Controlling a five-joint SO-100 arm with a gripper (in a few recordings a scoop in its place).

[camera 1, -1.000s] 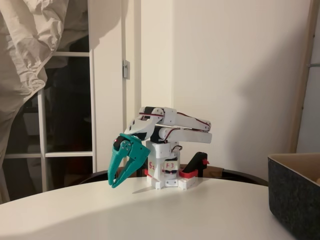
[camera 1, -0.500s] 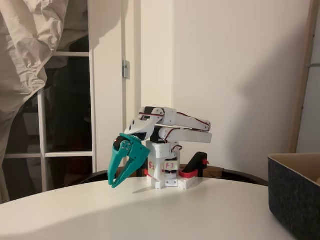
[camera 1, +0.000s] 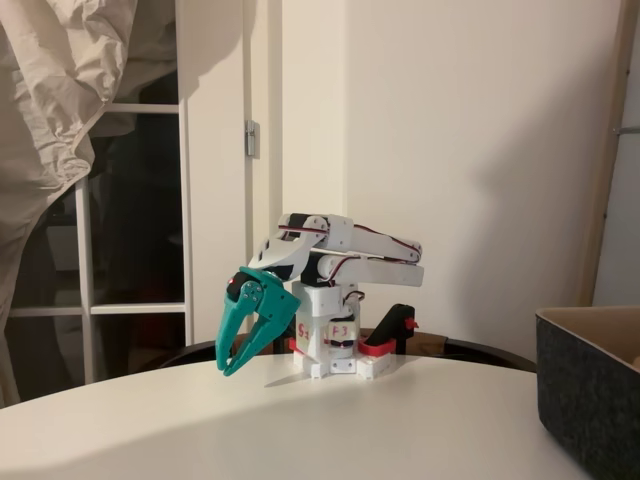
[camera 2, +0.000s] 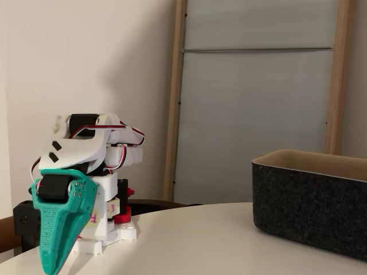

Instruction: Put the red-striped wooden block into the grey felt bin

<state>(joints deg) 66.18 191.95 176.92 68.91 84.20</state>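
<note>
The grey felt bin (camera 1: pixel 588 395) stands at the table's right edge in both fixed views, its dark wall and tan lining (camera 2: pixel 312 203) facing me. The white arm is folded low over its base. Its teal gripper (camera 1: pixel 227 369) points down at the table, left of the base, fingertips together and nothing between them. Seen edge-on, the gripper (camera 2: pixel 49 268) looks like one closed wedge. The red-striped wooden block is out of view; the bin's inside is hidden by its walls.
The white round table (camera 1: pixel 300 430) stretches bare between the arm's base and the bin. A red-and-black clamp (camera 1: pixel 392 335) holds the base at the table's far edge. A wall, a glazed door and a hanging cloth stand behind.
</note>
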